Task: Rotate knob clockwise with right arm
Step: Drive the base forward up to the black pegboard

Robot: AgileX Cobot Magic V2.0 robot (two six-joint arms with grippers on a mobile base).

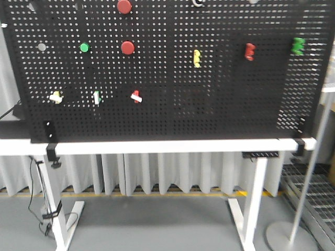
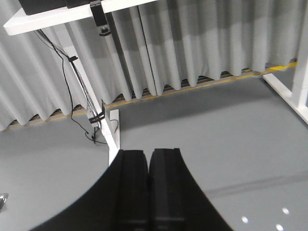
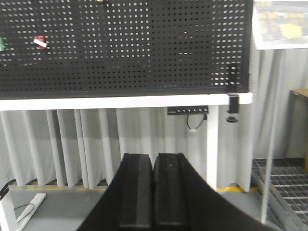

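Right gripper [image 3: 153,160] closed (below pegboard [image 3: 144,53]) — sign [image 3: 281,24] writing blurred.

Soft, even indoor light; front view slightly blurred, glints on the floor [image 2: 231,144].

on the black perforated pegboard [image 1: 167,104], the round green button [image 1: 84,47] sits at 9 o'clock from the lower flat red round button [image 1: 127,48], with the small silvery round knob [image 1: 42,47] farther toward 9 o'clock.

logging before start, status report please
Left gripper shut, empty. Right gripper shut, empty, below the pegboard. Knob at pegboard's top edge, cropped, untouched. Nothing blocking seen.
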